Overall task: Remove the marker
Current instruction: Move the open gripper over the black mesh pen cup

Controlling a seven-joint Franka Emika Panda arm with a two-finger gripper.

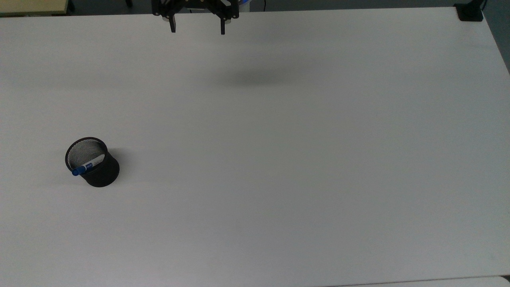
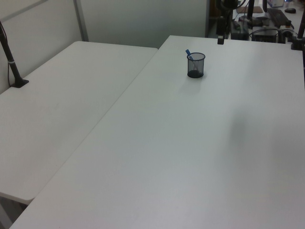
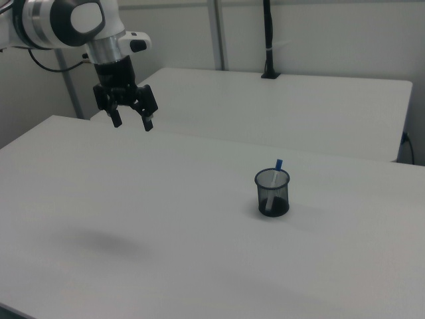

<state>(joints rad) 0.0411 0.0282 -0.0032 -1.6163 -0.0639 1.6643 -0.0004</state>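
White and bare, the broad bench point(image 1: 279, 159) is carrying a single black wire-mesh pen cup point(image 1: 97, 169) at the lower left of the top view, and a second white table point(image 3: 299, 106) is standing behind it at the upper middle of the right view. Inside the cup the slim white-barrelled marker with a blue cap point(image 1: 87, 166) is leaning, its long axis tilting off vertical, the blue cap end poking just above the rim and pointing toward the top view's lower left, the other end resting down in the cup. The black two-finger tool point(image 3: 131, 121) is hanging high at the upper left of the right view, well apart from the cup, its fingers spread wide and gripping nothing. The marker is probably light, stiff and smooth, so it may be slipping in a loose pinch; gripping the exposed capped end above the rim looks best, pulling along the barrel's axis so the light cup is not tipping.
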